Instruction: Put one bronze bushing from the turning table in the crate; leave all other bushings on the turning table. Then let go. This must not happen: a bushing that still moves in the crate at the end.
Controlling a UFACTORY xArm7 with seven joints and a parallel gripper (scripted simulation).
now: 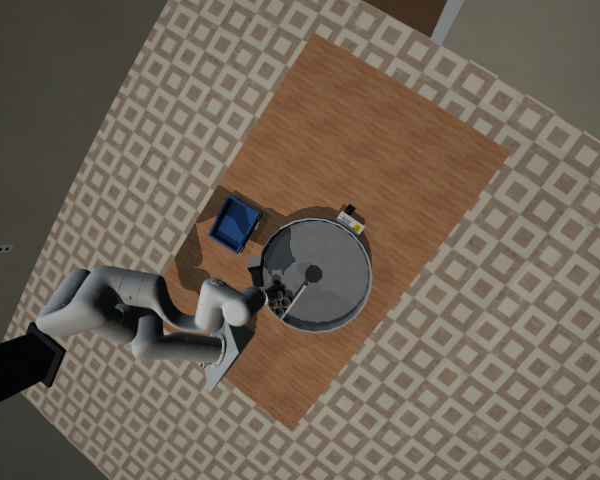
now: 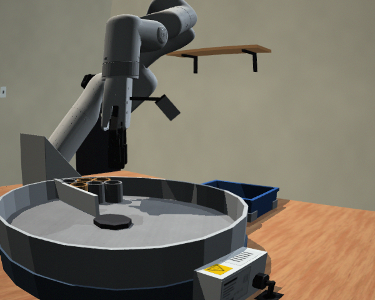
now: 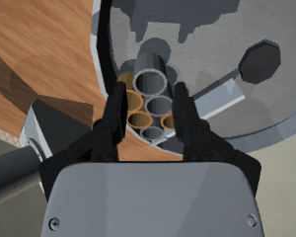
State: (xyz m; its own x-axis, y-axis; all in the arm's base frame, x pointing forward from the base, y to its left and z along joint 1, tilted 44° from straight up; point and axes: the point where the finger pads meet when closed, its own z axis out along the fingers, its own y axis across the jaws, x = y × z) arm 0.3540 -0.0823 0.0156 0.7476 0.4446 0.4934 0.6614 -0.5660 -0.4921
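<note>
The gripper (image 2: 116, 155) hangs above the cluster of bushings, its fingers half parted and grasping nothing. The bushings stand upright, packed against a guide blade (image 2: 77, 195) near the rim of the turning table (image 2: 123, 255), on the arm's side. Grey ones (image 3: 151, 82) and bronze ones (image 3: 140, 118) touch each other, so the bronze bushing (image 2: 78, 185) is hemmed in by neighbours.

A bronze bushing is probably stiff, fairly heavy for its bulk, and smooth, so likely slippery. It is a short open tube, so the best hold is likely across the outer wall near the top rim, or one finger inside the bore and one outside where neighbours leave no room. Nudging a grey one aside is a risk.

The crate (image 2: 245, 194) sits on the wooden counter (image 2: 326, 245), just beside the turning table. A control box (image 2: 232, 274) is fixed to the turning table's near side. The floor (image 1: 522, 335) is checkered tile, the walls are plain, and a shelf (image 2: 220, 50) hangs on the wall behind.
</note>
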